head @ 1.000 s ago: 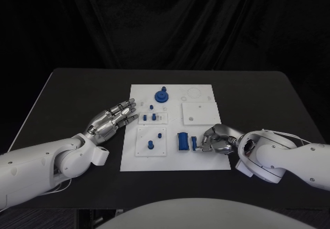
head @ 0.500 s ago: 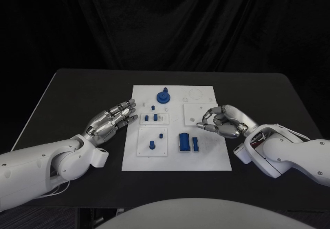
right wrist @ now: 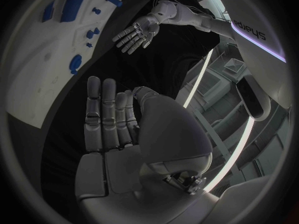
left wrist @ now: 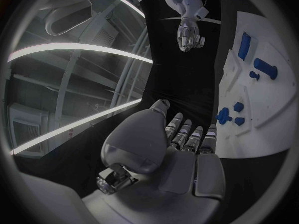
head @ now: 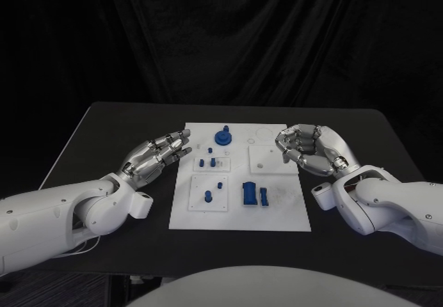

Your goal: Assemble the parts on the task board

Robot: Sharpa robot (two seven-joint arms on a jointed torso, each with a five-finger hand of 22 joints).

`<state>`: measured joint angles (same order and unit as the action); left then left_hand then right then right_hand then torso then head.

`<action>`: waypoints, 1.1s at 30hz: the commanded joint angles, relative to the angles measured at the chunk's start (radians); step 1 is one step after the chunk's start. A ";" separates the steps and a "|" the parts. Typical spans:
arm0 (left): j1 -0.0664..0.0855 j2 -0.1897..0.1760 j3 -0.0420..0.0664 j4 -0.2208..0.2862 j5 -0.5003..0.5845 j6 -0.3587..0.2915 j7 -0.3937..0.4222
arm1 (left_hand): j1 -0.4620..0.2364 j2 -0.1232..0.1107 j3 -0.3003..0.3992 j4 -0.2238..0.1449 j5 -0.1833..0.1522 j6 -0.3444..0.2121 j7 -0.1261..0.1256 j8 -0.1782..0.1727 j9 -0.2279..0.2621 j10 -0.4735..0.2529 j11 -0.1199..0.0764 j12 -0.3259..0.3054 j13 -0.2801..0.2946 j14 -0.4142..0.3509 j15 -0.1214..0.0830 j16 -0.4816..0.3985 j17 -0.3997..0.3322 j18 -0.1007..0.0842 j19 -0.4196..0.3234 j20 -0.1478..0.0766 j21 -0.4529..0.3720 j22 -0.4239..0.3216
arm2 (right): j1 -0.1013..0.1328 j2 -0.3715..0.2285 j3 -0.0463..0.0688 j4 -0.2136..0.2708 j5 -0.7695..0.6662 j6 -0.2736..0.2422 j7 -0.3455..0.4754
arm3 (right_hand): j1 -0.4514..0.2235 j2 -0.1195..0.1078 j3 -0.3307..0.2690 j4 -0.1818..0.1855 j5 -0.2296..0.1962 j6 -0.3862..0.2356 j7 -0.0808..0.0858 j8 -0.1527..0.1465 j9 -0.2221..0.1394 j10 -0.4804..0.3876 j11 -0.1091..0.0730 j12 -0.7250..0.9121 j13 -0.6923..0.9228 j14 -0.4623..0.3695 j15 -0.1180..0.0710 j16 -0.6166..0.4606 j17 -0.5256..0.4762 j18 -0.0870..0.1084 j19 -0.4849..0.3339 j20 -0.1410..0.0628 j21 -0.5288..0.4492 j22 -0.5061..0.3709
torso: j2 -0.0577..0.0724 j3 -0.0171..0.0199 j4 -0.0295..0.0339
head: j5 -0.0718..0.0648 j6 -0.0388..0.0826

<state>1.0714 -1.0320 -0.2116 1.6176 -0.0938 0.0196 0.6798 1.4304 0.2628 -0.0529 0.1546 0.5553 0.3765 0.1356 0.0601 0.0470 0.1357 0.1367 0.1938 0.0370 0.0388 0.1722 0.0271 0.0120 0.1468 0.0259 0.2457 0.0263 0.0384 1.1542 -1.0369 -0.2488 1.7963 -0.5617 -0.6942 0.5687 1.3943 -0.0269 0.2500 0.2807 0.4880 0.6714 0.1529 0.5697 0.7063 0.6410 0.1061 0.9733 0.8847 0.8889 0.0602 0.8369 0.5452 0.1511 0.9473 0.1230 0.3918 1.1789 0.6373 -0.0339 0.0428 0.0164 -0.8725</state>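
With both hands empty, only the left one's fingers apart, the left hand beside the board's left edge and the right hand over its right edge, the next pick should probably descend straight onto the blue parts near the front, where bare board gives room.

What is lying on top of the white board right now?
On the task board: a round blue knob, small blue pegs and a blue block. The right hand covers its far right corner.
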 commanded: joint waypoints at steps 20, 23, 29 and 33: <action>0.003 0.100 0.000 -0.064 0.000 -0.074 0.000 | -0.429 -0.096 0.053 -0.031 -0.143 -0.103 -0.062 -0.060 -0.047 -0.031 -0.054 -0.057 -0.037 -0.039 -0.076 -0.027 -0.012 -0.044 -0.026 -0.091 -0.026 -0.038 | -0.040 0.029 0.000 -0.080 0.203 0.121 0.112 | -0.423 0.027 -0.250 -0.086 -0.220 -0.533 -0.153 -0.301 -0.523 -0.641 0.059 -0.682 -0.734 -0.889 0.112 -0.664 -0.545 -0.151 -0.876 0.085 -0.392 -0.979 | -0.069 0.0222 -0.0244 | 0.034 0.000; 0.002 0.102 0.004 -0.063 0.002 -0.086 -0.003 | -0.512 -0.114 0.053 -0.038 -0.176 -0.128 -0.136 -0.060 -0.047 -0.041 -0.062 -0.071 -0.037 -0.039 -0.085 -0.027 -0.012 -0.044 -0.026 -0.101 -0.026 -0.038 | -0.042 0.036 0.008 -0.085 0.215 0.115 0.106 | -0.497 0.027 -0.250 -0.102 -0.246 -0.545 -0.153 -0.325 -0.545 -0.641 0.044 -0.709 -0.754 -0.889 0.096 -0.681 -0.545 -0.151 -0.947 0.068 -0.392 -0.998 | -0.070 0.0225 -0.0248 | 0.033 0.006; 0.000 0.118 0.027 -0.062 0.012 -0.162 -0.020 | -0.701 -0.144 0.053 -0.061 -0.254 -0.177 -0.136 -0.060 -0.047 -0.063 -0.137 -0.097 -0.037 -0.039 -0.100 -0.027 -0.012 -0.055 -0.026 -0.131 -0.026 -0.038 | -0.056 0.085 0.061 -0.116 0.292 0.073 0.072 | -0.682 0.027 -0.250 -0.139 -0.296 -0.568 -0.153 -0.376 -0.578 -0.641 0.013 -0.763 -0.781 -0.889 0.064 -0.713 -0.545 -0.151 -0.947 0.031 -0.392 -1.035 | -0.073 0.0242 -0.0274 | 0.026 0.045; -0.004 0.140 0.057 -0.059 0.025 -0.266 -0.043 | -0.820 -0.163 0.053 -0.076 -0.303 -0.211 -0.136 -0.060 -0.047 -0.136 -0.137 -0.113 -0.037 -0.039 -0.172 -0.027 -0.012 -0.067 -0.026 -0.150 -0.026 -0.038 | -0.074 0.151 0.133 -0.158 0.395 0.016 0.026 | -0.798 0.027 -0.250 -0.162 -0.327 -0.584 -0.153 -0.407 -0.599 -0.641 -0.006 -0.797 -0.798 -0.889 0.044 -0.734 -0.545 -0.151 -0.947 0.005 -0.392 -1.059 | -0.078 0.0264 -0.0309 | 0.016 0.096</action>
<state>1.0696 -0.8993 -0.1606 1.5548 -0.0876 -0.1308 0.6567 0.8360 0.1362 -0.0021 0.1083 0.3451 0.2265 0.0155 0.0085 0.0052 0.0650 0.0232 0.1109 0.0047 0.0029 0.0575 0.0063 0.0024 0.1147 0.0011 0.1320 0.0068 0.0047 1.0870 -0.9021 -0.1263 1.6513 -0.2804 -0.6034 0.6552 0.8189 -0.0044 -0.0011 0.1632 0.2204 0.1188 0.0064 0.2231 0.1473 0.0052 0.1371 0.2418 0.1192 0.0061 0.1432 0.1426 0.0094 0.0229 0.0126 0.1767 0.0063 0.1651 0.5635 -0.0095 0.0151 0.0385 -0.8050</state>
